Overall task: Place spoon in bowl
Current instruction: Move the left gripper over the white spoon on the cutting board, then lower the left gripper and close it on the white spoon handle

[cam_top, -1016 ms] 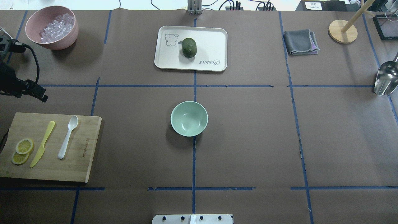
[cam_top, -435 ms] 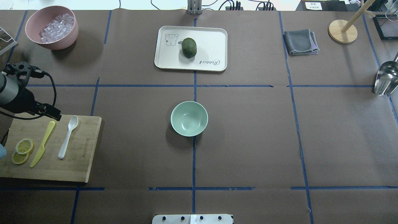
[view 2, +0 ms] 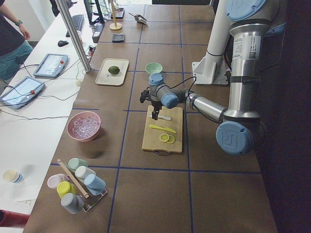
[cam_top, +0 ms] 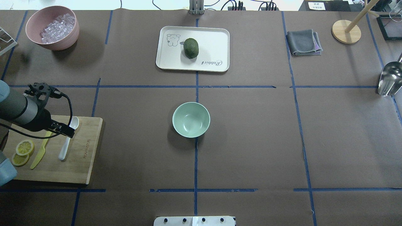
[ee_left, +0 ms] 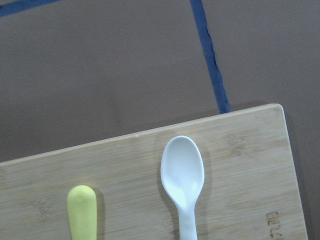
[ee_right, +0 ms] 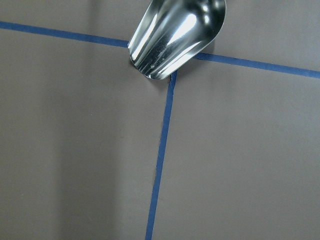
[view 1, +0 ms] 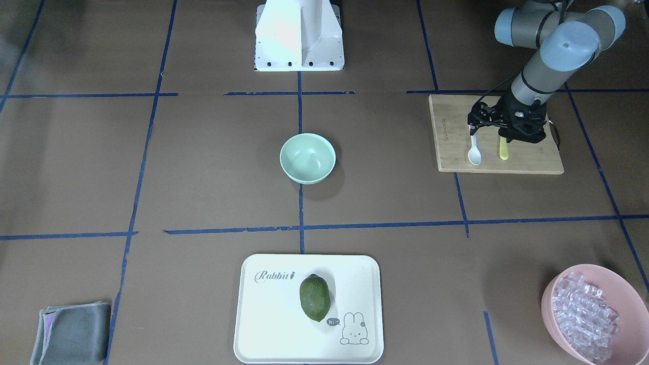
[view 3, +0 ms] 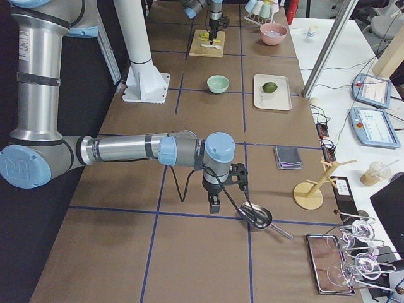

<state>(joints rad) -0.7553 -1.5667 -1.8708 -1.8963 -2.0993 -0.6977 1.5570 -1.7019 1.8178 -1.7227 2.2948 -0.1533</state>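
Moved: since a second ago my left arm has swung in from the table's left edge. The left gripper (cam_top: 66, 131) now hangs over the spoon (cam_top: 64, 150). Neither the spoon nor the bowl (cam_top: 191, 120) has shifted.
Table (cam_top: 138, 147): bare brown paper runs from board to bowl, so I judge there is open room for the carry.
Cutting board (cam_top: 80, 157): the spoon lies flat on it near its right edge, scoop pointing away from me. The yellow-green knife (cam_top: 39, 156) lies just beside it on the left, not touching.
Bowl: mid-table, empty, well apart from the board.
Left jaws: wide open.
Right gripper (view 3: 214, 203): far off by the metal scoop (view 3: 255, 216); I cannot tell whether it is parted or closed.
Spoon handling: thin plastic, so probably light, stiff and slick, and likely to skate on the wood. I would pinch across the slim handle, keeping clear of the knife.
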